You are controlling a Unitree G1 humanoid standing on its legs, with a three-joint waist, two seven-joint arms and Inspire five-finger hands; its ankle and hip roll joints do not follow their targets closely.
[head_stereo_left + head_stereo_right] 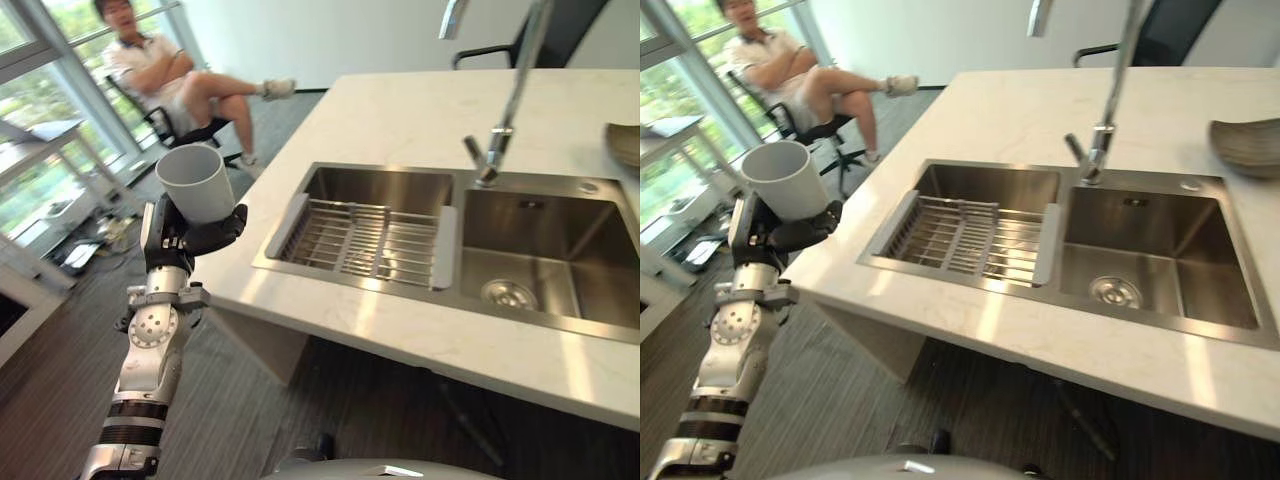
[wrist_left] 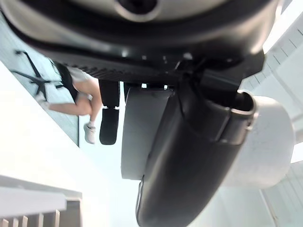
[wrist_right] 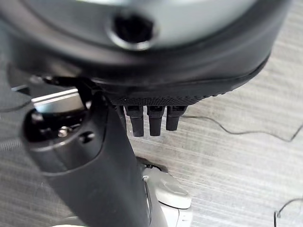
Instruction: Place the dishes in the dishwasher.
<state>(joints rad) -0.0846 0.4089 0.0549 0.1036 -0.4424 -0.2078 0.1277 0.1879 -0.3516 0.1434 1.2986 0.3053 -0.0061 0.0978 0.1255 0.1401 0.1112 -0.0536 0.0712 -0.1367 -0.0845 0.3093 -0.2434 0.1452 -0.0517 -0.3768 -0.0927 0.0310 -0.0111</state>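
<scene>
My left hand is held up to the left of the counter's corner, out over the floor, and is shut on a pale grey cup. The cup stands upright with its mouth up. In the left wrist view the thumb crosses the cup and pinches its wall. My right hand hangs above the grey striped floor, its fingers straight and holding nothing.
A white counter holds a double steel sink with a wire rack in its left basin and a tall faucet. A dark bowl lies at the counter's far right. A person sits on a chair by the windows.
</scene>
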